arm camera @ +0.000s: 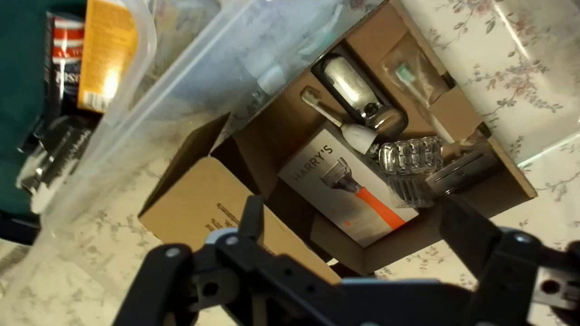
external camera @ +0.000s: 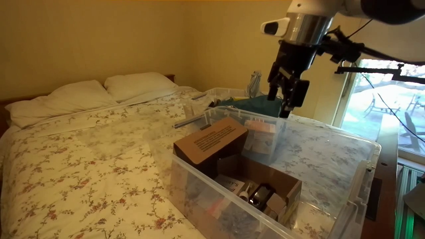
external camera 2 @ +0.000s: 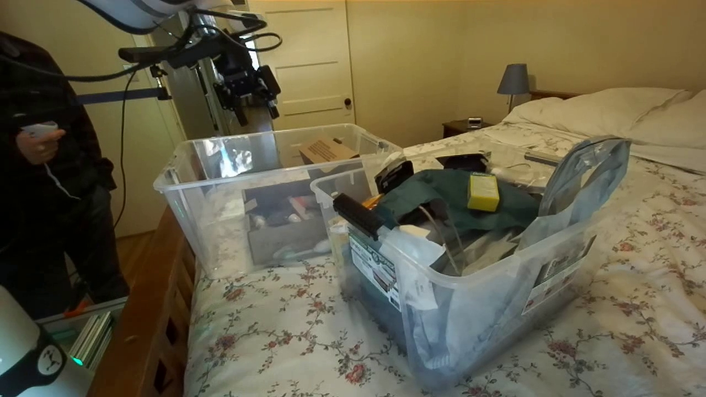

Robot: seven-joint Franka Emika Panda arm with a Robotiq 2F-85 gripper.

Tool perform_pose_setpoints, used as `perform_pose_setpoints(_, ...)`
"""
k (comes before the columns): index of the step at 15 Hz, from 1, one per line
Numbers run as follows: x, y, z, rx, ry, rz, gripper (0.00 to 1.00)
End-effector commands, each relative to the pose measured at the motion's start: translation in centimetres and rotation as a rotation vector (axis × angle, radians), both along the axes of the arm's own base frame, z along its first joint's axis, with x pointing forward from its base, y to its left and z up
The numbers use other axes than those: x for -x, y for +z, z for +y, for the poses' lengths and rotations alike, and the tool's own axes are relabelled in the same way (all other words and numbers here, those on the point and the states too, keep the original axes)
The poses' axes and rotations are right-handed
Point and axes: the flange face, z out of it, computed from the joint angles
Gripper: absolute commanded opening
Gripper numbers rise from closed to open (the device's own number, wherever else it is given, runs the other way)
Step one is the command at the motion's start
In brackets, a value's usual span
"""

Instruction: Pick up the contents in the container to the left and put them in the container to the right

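1. The gripper is spread wide, and between and beyond its parted fingers an open carton is seen in the wrist view.
2. In an exterior view the gripper is seen at 12 o'clock from the clear container in which the carton is placed, raised above the rim.
3. In the wrist view, a white HARRY'S box is laid in the carton; from it, a dark glossy device is found at 12 o'clock, a wrapped toothbrush at 1 and a clear plastic case at 2.
4. A printed brown box is set beside the carton, at 9 o'clock from the HARRY'S box in that view.
5. A crowded container is placed between 3 and 4 o'clock from the clear container in an exterior view; teal cloth is heaped in it, and a yellow box is rested on the cloth.
6. Of the small dark contents, a black item is seen in the crowded container at 9 o'clock from the yellow box, and another dark item at 11.
7. Which container is meant as the left one cannot be told.
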Motion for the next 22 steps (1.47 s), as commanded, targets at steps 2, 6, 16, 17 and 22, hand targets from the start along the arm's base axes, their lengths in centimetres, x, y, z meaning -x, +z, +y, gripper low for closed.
perform_pose_setpoints(2,-6.1,-5.8,4.6,0.103,0.221,0.051,1.00)
perform_pose_setpoints(6,-6.9,-8.2,4.0,0.126,0.258,0.097,1.00)
perform_pose_setpoints(16,-7.2,-18.0,4.9,0.048,0.605,0.129,1.00)
perform_pose_setpoints(17,-6.8,-19.7,5.2,0.029,0.656,0.122,1.00)
perform_pose_setpoints(22,-5.8,-27.5,4.8,-0.096,0.875,0.176,1.00)
